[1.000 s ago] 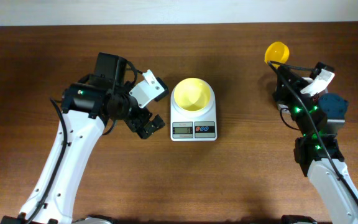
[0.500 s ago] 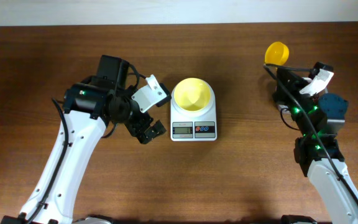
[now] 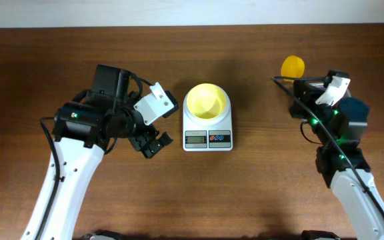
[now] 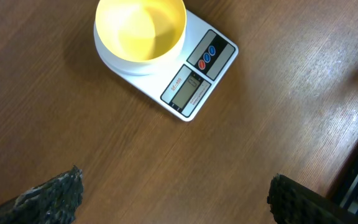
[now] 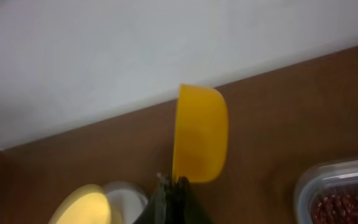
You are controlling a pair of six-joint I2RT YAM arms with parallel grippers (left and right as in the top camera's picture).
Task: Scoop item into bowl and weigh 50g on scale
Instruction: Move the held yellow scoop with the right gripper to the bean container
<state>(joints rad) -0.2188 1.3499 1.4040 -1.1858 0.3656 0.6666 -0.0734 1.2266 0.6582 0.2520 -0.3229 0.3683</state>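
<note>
The pale yellow bowl (image 3: 206,101) sits empty on the round platform of the white scale (image 3: 207,133) at the table's middle. My left gripper (image 3: 159,124) hovers open to the scale's left, with nothing between its fingers (image 4: 55,196). The left wrist view shows the bowl (image 4: 140,28) and the scale (image 4: 197,81) ahead of it. My right gripper (image 5: 174,186) is shut on the handle of a bright yellow scoop (image 5: 199,134), which stands on edge above the table at the far right (image 3: 293,66). Reddish-brown beans (image 5: 347,208) lie in a clear tub (image 5: 337,177) to the scoop's right.
A white wall runs along the table's far edge (image 5: 104,56). In the overhead view my right arm (image 3: 339,133) covers the tub. Bare wood lies between the scale and the right arm and in front of the scale.
My left arm has risen a little beside the scale, still open. The right gripper has shifted slightly left with the scoop, which has turned.
</note>
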